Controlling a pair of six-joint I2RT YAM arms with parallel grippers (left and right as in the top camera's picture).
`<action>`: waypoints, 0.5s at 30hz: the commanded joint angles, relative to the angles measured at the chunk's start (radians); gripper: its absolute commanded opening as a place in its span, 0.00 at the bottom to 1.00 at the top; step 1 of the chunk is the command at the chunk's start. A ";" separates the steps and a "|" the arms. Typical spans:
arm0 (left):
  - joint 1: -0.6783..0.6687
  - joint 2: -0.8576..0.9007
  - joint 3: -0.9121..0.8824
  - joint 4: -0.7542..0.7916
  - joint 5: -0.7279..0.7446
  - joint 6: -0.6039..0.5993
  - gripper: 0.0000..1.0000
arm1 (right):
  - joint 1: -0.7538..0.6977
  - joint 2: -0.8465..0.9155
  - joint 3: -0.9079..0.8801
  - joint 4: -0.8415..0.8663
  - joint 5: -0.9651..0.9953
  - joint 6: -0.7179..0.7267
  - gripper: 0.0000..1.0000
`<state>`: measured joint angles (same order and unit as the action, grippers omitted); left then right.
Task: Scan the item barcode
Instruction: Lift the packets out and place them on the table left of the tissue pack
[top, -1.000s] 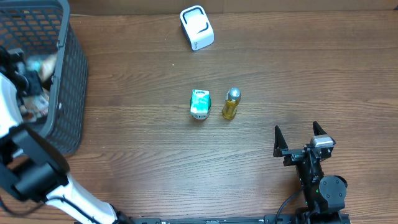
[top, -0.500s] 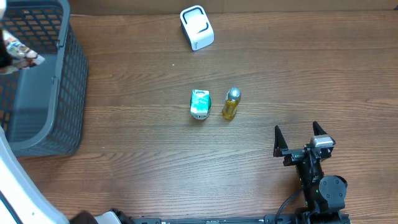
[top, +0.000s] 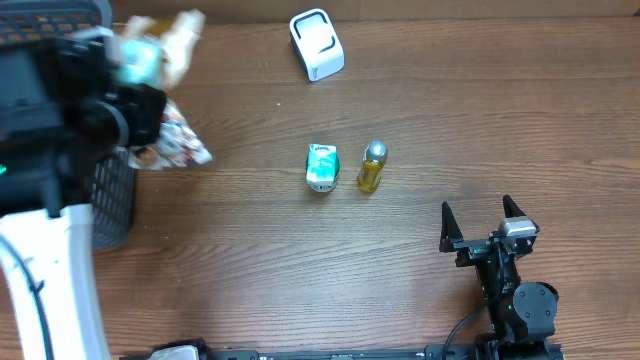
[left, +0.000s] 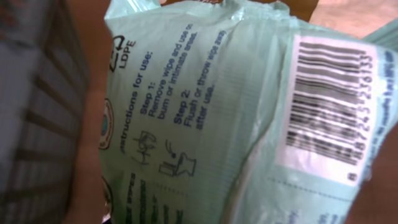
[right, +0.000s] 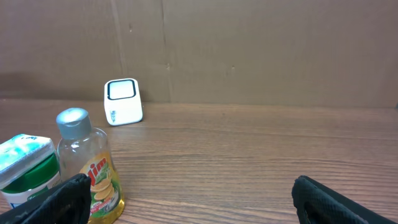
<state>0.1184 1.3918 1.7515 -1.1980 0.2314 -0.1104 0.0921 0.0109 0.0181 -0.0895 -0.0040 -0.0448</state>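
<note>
Overhead, a soft pale-green plastic wipes pack (top: 148, 58) with a patterned face is seen raised above the wooden table (top: 300, 270) at the upper left, beside the dark grey mesh basket (top: 112, 205). It is held at the tip of the left gripper (top: 140, 100), whose jaws are closed narrowly on it; the fingers themselves are hidden by the pack. In the left wrist view the pack (left: 205, 124) fills the frame, and its black-and-white barcode label (left: 326, 106) is turned toward the camera.

A small white boxy scanner (top: 316, 44) stands at the far edge, well apart from the pack. A green-and-white tub (top: 321, 167) and a yellow bottle with a silver cap (top: 371, 166) are placed side by side mid-table. The right gripper (top: 480, 222) is parked near the front edge, jaws spread wide and empty.
</note>
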 joint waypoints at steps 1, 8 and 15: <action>-0.100 0.048 -0.129 0.029 -0.130 -0.059 0.30 | -0.003 -0.008 -0.010 0.006 -0.008 0.004 1.00; -0.243 0.131 -0.395 0.209 -0.173 -0.134 0.31 | -0.003 -0.008 -0.010 0.006 -0.008 0.004 1.00; -0.323 0.212 -0.523 0.346 -0.256 -0.198 0.33 | -0.003 -0.008 -0.010 0.006 -0.008 0.004 1.00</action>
<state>-0.1799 1.5864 1.2510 -0.8852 0.0334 -0.2573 0.0921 0.0109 0.0181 -0.0895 -0.0036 -0.0448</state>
